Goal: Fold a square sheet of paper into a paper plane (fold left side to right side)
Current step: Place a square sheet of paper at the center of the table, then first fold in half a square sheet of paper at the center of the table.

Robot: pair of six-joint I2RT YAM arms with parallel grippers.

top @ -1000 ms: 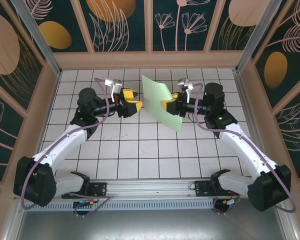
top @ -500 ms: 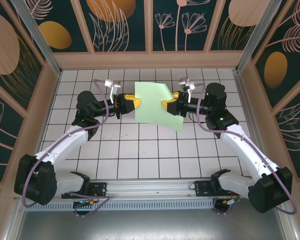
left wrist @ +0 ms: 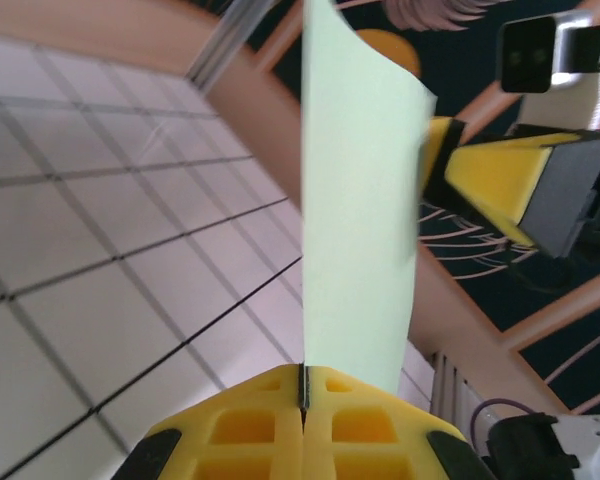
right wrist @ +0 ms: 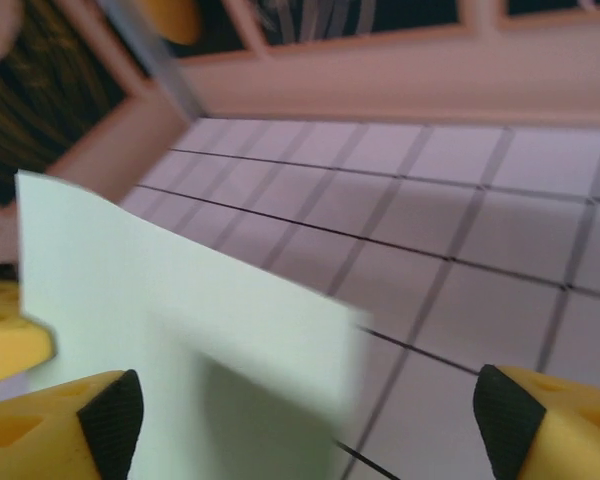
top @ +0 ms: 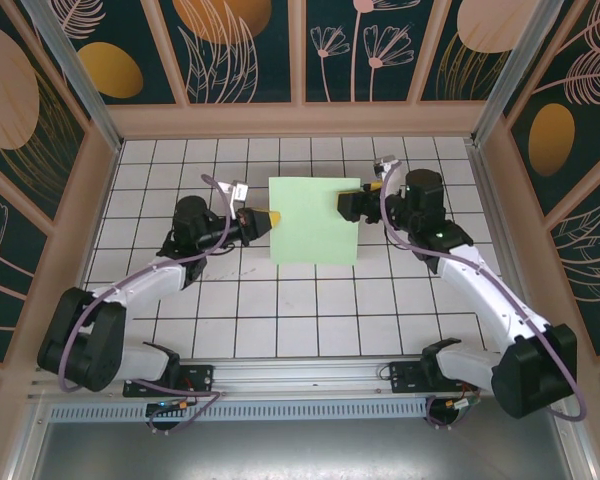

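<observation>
Mint-green square sheet of paper (top: 313,220) is clamped by left pincer (top: 271,216); right pincer (top: 348,206) gapes released.

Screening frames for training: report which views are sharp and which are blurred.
Top external: sharp and evenly lit, the square sheet of paper crisp-edged. Left wrist: the left gripper is sharp, the paper's right edge smeared. Right wrist: soft throughout, the paper's edge blurred.

Overhead view looking down on tiled table (top: 280,310), both wrist views close, sharing the paper (left wrist: 360,200)
</observation>
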